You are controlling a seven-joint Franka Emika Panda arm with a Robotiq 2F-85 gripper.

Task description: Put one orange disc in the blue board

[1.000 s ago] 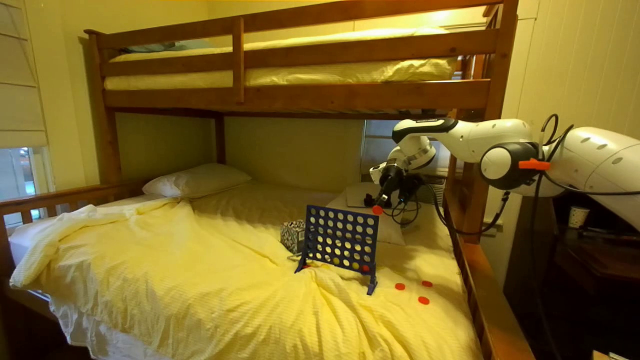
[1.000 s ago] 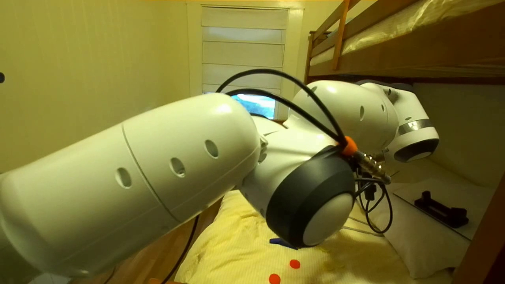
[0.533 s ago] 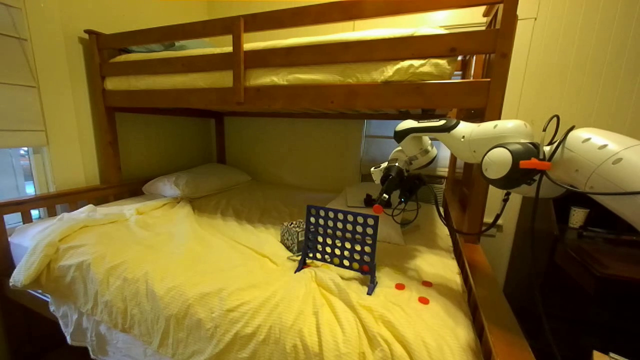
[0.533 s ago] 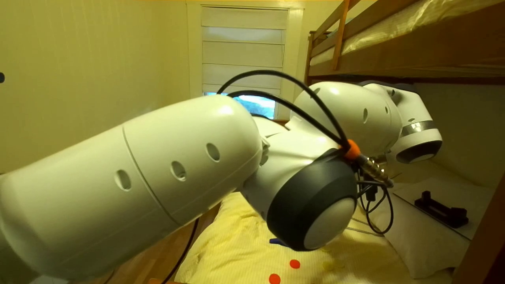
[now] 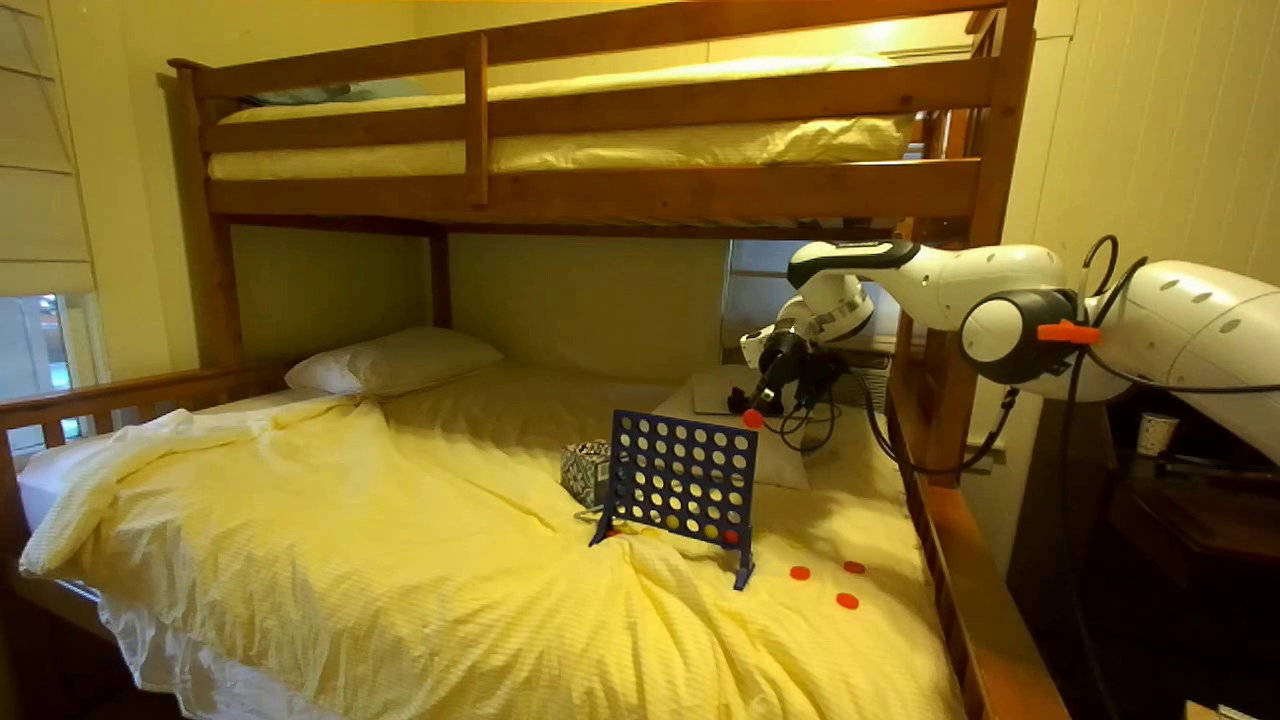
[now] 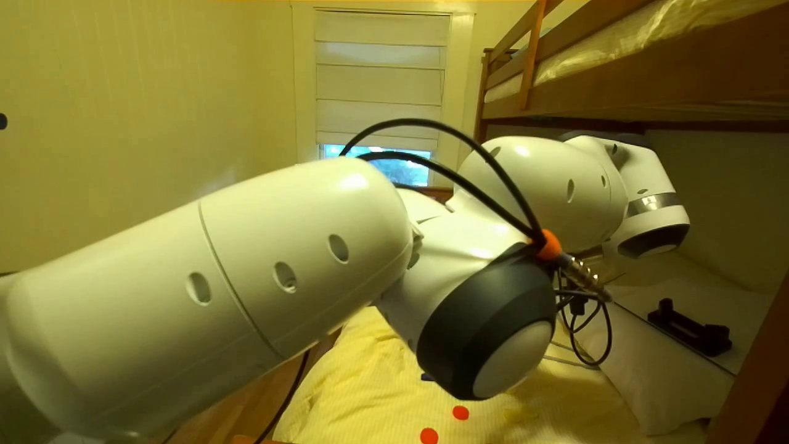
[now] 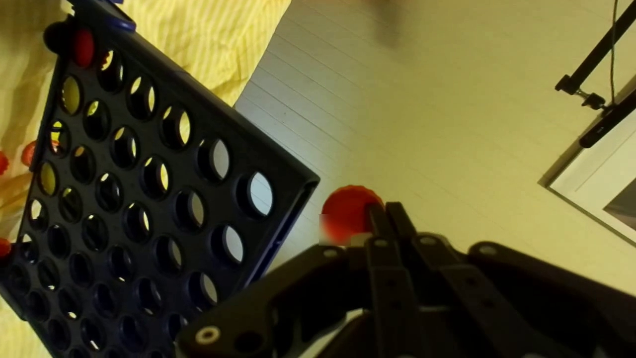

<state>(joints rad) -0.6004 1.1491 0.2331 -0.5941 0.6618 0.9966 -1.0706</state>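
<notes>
While the wooden bunk bed (image 5: 640, 195) looms over everything, my work stands on the yellow duvet (image 5: 400, 550) of its lower bunk. There the blue board (image 7: 163, 203) is upright, its slotted top edge showing in the wrist view. My gripper (image 7: 386, 208) hangs just off one end of that edge, fingers drawn almost together on the rim of one orange disc (image 7: 350, 201); the disc looks near the slot but outside it, and how well it lines up in depth I cannot tell. In an exterior view three loose discs (image 5: 848, 601) lie on the duvet, and a red disc (image 7: 83, 47) sits in the board's bottom corner hole. I judge the picking done and the lining-up in hand. Next I should bring my disc square over the end column, lower its free edge into the slot, and only then let go.
</notes>
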